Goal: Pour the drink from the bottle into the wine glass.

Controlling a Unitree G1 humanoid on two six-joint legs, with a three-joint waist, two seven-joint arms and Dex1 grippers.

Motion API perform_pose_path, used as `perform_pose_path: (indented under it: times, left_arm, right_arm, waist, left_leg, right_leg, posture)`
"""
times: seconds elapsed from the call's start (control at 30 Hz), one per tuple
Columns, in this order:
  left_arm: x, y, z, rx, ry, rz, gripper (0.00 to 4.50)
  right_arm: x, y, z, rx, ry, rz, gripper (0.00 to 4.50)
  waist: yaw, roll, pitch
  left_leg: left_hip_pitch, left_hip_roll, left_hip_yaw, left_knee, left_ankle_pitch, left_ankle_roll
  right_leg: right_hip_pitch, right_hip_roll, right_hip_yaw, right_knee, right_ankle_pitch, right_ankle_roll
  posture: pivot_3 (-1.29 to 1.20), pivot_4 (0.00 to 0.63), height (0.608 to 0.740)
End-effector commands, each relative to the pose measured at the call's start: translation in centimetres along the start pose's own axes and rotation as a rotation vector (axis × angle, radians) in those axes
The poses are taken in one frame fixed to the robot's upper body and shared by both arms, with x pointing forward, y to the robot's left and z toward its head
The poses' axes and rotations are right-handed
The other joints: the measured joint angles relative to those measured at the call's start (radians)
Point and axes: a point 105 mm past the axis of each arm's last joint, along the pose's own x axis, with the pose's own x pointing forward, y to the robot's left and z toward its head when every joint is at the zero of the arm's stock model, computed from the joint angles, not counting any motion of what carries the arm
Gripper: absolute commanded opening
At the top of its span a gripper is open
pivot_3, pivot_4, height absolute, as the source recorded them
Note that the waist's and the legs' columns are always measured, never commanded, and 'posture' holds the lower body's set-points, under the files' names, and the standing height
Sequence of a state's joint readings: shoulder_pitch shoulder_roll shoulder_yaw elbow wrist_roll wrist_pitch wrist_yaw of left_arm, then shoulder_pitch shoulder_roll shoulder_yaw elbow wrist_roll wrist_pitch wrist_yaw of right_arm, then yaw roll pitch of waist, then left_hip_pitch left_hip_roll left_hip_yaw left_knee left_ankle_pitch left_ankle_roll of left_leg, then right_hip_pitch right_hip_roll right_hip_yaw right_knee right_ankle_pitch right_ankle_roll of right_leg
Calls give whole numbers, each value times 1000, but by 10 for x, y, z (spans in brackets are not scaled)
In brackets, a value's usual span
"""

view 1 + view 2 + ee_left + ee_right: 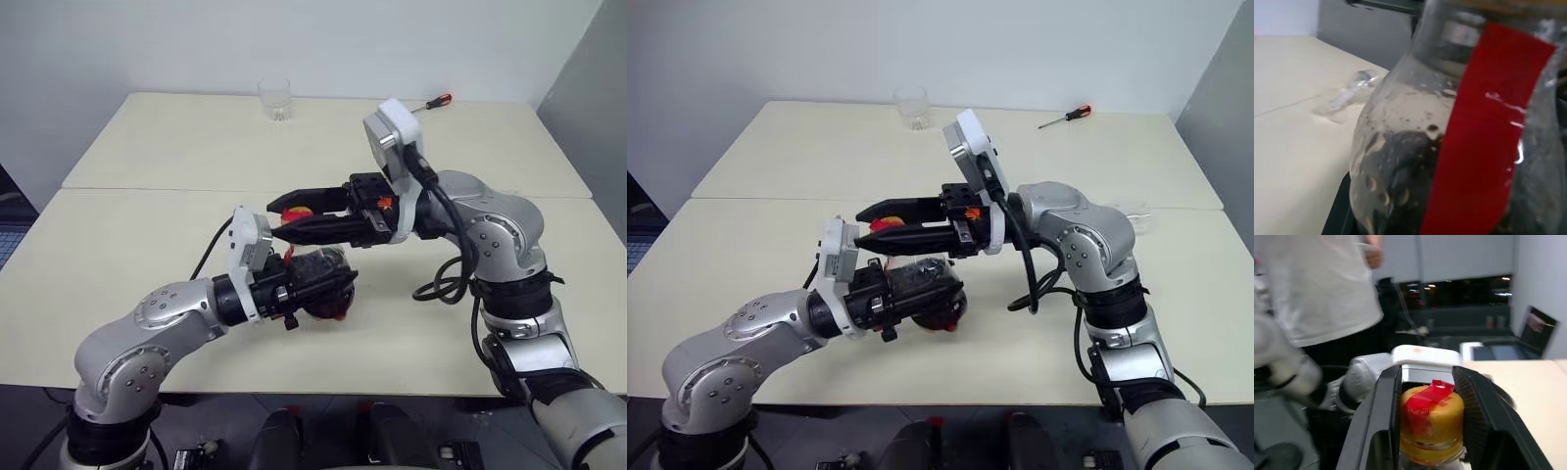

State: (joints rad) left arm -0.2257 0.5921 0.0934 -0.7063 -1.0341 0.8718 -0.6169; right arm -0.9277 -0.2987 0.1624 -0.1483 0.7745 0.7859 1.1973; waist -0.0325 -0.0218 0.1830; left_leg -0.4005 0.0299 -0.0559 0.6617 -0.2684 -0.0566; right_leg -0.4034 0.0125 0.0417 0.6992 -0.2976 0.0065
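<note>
Above the cream table [147, 225], the left gripper [328, 284] is clamping the bottle [318, 279] upright; the right gripper [1430, 423], directly above, is pinching its cap [1431, 418], axis vertical.

Short clear tumbler [274, 99] and red-handled screwdriver [431, 103] on the far table [176, 147]
</note>
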Motion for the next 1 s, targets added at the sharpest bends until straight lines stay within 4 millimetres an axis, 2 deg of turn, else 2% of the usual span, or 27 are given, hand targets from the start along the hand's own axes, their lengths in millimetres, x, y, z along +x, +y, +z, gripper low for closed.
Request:
perform_pose_path:
  times: [0.03, 0.27, 0.43, 0.57, 0.6, 0.7, 0.77, 0.87, 1.0]
  left_arm:
    - [2, -28, 4, -13, -20, -149, 1974]
    - [0, -32, 3, -21, -22, -149, 1974]
    - [0, -31, 2, -24, -22, -137, 1974]
    - [1, -22, 3, -13, -32, -78, 1974]
    - [1, -18, 3, -11, -35, -56, 1974]
    - [0, -1, 2, 0, -46, 54, 1974]
    - [-1, 19, 1, 4, -60, 186, 1974]
    - [-3, 44, -2, 32, -64, 351, 1974]
    - [3, 64, -7, 75, -54, 487, 1974]
  right_arm:
    - [13, 21, 5, -76, 28, 184, 1302]
    - [11, 17, 1, -82, 43, 201, 1302]
    - [3, 11, -3, -61, 55, 151, 2985]
    - [-8, -4, -2, -79, 57, -31, 4373]
    - [-13, -7, -2, -74, 55, -82, 4487]
    - [-25, -9, -2, -72, 53, -209, 4487]
    - [-30, -10, 0, -75, 39, -289, 4487]
    - [-31, -13, 6, -91, 1, -399, 4487]
    - [-25, -18, 7, -102, -49, -522, 4487]
  waist:
    - [0, 0, 0]
    - [0, 0, 0]
    - [1, 1, 0]
    - [1, 1, 0]
    - [1, 0, 0]
    - [3, 1, 0]
    - [3, 1, 0]
    - [3, 1, 0]
    - [1, 1, 0]
  left_leg:
    - [0, 0, 0, 0, 0, 0]
    - [0, 0, 0, 0, 0, 0]
    - [0, 0, 0, 0, 0, 0]
    - [0, 0, -1, 0, 0, 0]
    - [0, 0, 0, 0, 0, 0]
    - [0, 0, 0, 0, 0, 0]
    - [0, 0, 0, 0, 0, 0]
    - [0, 0, -1, 0, 0, 0]
    - [0, -1, 0, 0, 0, 0]
  right_leg:
    - [0, 0, 0, 0, 0, 0]
    - [0, 0, 0, 0, 0, 0]
    - [0, 0, 0, 0, 0, 0]
    - [0, 0, 0, 0, 0, 0]
    - [0, 0, 0, 0, 0, 0]
    - [0, 0, 0, 0, 0, 0]
    - [0, 0, 1, 0, 0, 0]
    - [0, 0, 1, 0, 0, 0]
    - [-1, 1, 1, 0, 0, 0]
  posture:
    - [0, 150, 740]
    - [0, 150, 740]
    - [0, 150, 740]
    - [0, 150, 740]
    - [0, 150, 740]
    - [0, 150, 740]
    - [0, 150, 740]
    - [0, 150, 740]
    - [0, 150, 740]
